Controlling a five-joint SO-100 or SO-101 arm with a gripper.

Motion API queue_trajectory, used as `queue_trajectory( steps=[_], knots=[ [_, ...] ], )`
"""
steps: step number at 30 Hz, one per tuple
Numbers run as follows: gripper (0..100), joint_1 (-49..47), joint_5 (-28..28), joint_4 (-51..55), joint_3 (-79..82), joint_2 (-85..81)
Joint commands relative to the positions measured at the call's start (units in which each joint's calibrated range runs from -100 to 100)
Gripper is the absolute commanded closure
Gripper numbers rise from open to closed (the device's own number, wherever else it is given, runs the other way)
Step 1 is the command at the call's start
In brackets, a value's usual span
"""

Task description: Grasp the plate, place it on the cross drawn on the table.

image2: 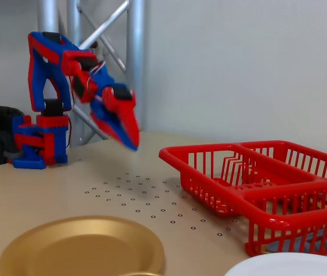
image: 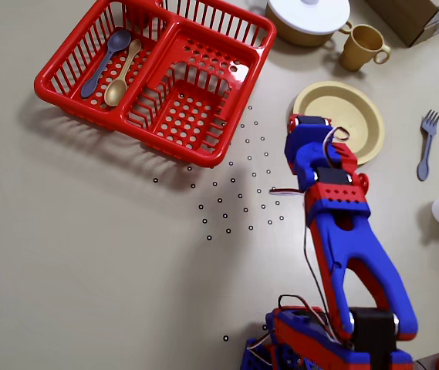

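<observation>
The plate lies flat on the tabletop, untouched, so the grasp is not yet made. In the overhead view it sits right of the dot grid, below the lidded pot and the cup, with the arm's head covering its lower left edge. In the fixed view the claw hangs in the air well above the dots and well apart from the plate, which fills the near foreground. The two fingers look nearly together, a narrow wedge holding nothing, though some blur makes the exact gap hard to judge.

By my reading, the step in hand is a move up and away from the plate. The grasp still calls for the claw to swing over to the plate's rim, open, drop so that one finger goes under or outside the shallow lip and one inside, then pinch. I cannot find the cross in either view.

The plate is round, smooth mustard plastic with a low raised rim, thin enough to need an edge grip and likely to slide. The basket is glossy red slotted plastic holding two spoons. A grey fork lies to the right in the overhead view. The tabletop is matt beige.
</observation>
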Motion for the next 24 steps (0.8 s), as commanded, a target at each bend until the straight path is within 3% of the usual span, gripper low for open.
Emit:
queue_trajectory(
  steps=[1,9,24],
  knots=[
    [100,-3.1,-3.3,0.1,-4.5,-7.0],
    [100,-9.2,-11.1,5.0,-0.4,-19.8],
    [100,-15.9,-6.6,28.5,35.8,-62.9]
  ],
)
